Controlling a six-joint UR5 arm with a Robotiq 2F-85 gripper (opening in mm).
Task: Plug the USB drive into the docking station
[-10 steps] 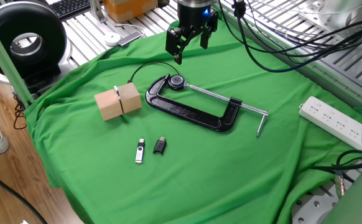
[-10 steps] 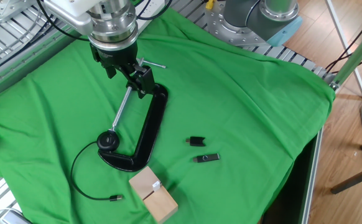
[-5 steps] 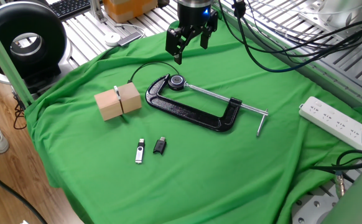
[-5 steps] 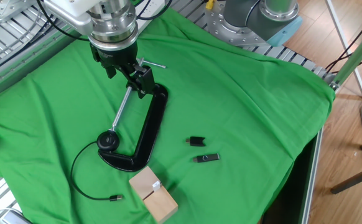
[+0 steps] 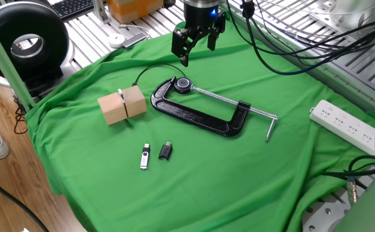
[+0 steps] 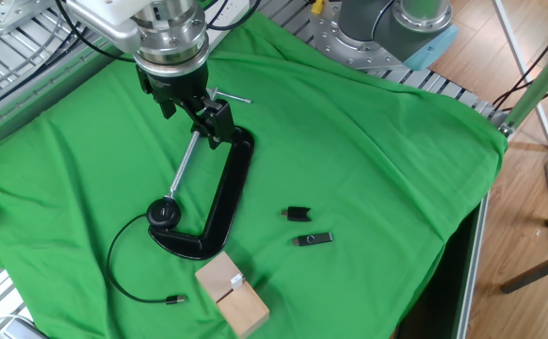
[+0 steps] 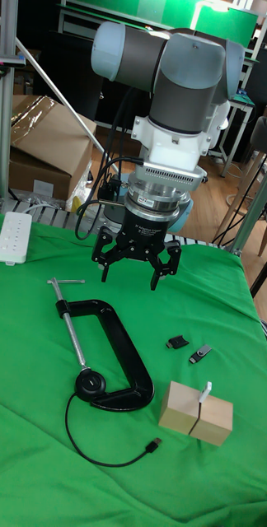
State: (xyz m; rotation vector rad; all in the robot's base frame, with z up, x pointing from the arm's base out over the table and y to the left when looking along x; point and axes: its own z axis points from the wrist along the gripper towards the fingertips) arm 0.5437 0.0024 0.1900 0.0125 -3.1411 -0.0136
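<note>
The silver-and-black USB drive (image 5: 144, 156) (image 6: 313, 239) (image 7: 200, 354) lies flat on the green cloth near the front. A round black device at the clamp, the docking station (image 5: 122, 105) (image 6: 233, 294) (image 7: 196, 412), stands a short way from it. My gripper (image 5: 197, 49) (image 6: 194, 113) (image 7: 133, 276) hangs open and empty above the far part of the cloth, well away from both. It is over the screw end of the clamp.
A black C-clamp (image 5: 200, 116) (image 6: 227, 193) (image 7: 121, 346) lies mid-cloth, with a loose black cable (image 7: 100, 457) looping from it. A small black dongle (image 5: 165, 151) (image 6: 298, 214) sits beside the drive. A white power strip (image 5: 345, 125) (image 7: 12, 237) rests at the edge.
</note>
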